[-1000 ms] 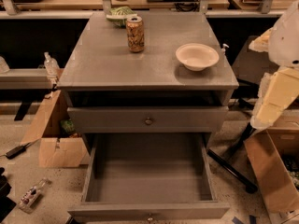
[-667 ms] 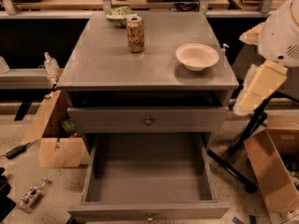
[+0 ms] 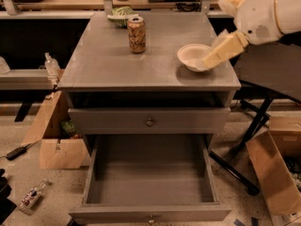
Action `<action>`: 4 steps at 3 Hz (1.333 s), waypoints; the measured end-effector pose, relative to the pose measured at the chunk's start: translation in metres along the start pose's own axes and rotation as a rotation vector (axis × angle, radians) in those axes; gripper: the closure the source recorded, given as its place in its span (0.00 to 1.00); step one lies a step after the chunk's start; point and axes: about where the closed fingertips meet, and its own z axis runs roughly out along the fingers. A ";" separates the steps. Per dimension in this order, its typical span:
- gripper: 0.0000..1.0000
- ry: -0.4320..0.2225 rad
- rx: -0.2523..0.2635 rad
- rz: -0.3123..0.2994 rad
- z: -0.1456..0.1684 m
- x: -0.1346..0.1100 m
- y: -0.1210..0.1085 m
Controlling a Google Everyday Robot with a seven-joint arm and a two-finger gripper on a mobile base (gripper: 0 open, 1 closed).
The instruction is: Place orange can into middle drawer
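Over on the floor at the left, a cardboard box point(image 3: 56, 142) leans by the desk point(image 3: 108, 65), with a small bottle point(image 3: 32, 197) lying nearer the camera. On the desk top, toward the back and left of centre, the can point(image 3: 136, 34) stands upright, apart from everything but a green object point(image 3: 120, 14) just behind it. Below the top, the upper drawer point(image 3: 149, 121) is shut, and under it the middle drawer point(image 3: 150, 185) is pulled fully out, its box bare. Right of the can, near the desk's right edge, sits a white bowl point(image 3: 190, 55). The hand point(image 3: 208, 61) reaches in from the upper right, its tan tip over the bowl's right rim, well apart from the can; it is open. Another box point(image 3: 273, 173) stands on the floor at far right.
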 end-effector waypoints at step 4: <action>0.00 -0.264 0.162 0.088 0.062 -0.035 -0.071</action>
